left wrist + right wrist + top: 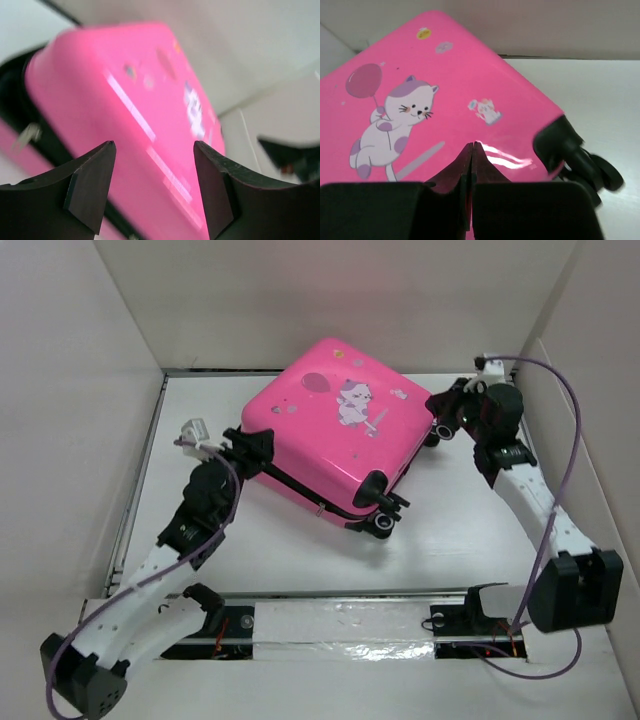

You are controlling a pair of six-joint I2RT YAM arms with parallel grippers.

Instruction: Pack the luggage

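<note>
We see the luggage (335, 430) shut, lying flat w/ pink lid up, mid of the white desk (460, 550), turned diamond-wise, black wheels (385, 524) along its 4 o'clock edge. The left pincer (255, 448) is at the case's 9 o'clock corner, released: jaws apart, pink shell showing in the gap, nothing grasped. The right pincer (447, 412) is at the 3 o'clock corner, clenched on nothing, tips over the lid nr the cat print (390, 125). Can't tell if they touch it.
</note>
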